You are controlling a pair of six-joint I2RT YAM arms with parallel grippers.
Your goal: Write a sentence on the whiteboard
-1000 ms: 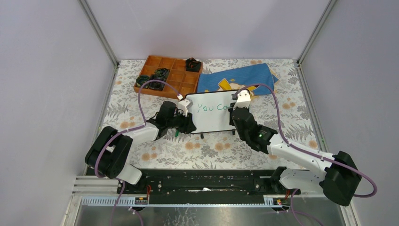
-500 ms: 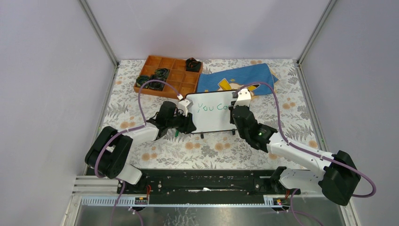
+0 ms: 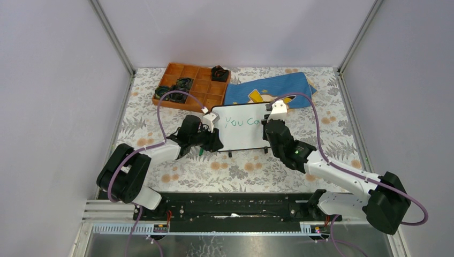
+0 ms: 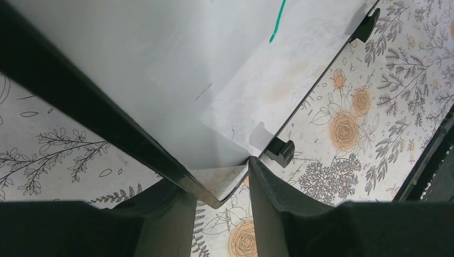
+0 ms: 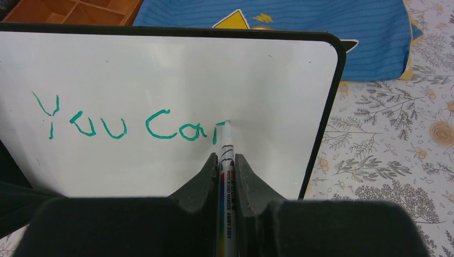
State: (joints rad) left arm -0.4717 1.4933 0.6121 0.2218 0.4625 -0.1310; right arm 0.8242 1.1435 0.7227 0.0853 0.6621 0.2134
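Observation:
The whiteboard point(image 3: 241, 134) stands upright mid-table on small black feet. Green marker letters of the sentence point(image 5: 123, 127) read "You Ca" with a short stroke after them; in the top view the sentence point(image 3: 240, 122) is partly behind my right arm. My right gripper point(image 5: 226, 158) is shut on a whiteboard marker point(image 5: 226, 143), whose tip touches the board just right of the last stroke. My left gripper point(image 4: 217, 179) is shut on the whiteboard's point(image 4: 134, 53) lower left corner, one finger on each side of the black frame. From above, the left gripper point(image 3: 213, 140) and right gripper point(image 3: 267, 124) flank the board.
An orange compartment tray point(image 3: 199, 96) holding several black items sits at the back left. A blue cloth point(image 3: 267, 88) with a yellow print lies behind the board. Grey walls and metal posts enclose the flowered table point(image 3: 230, 171).
The right gripper with the marker has shifted very slightly up and right on the board. The left arm and the board have stayed still.

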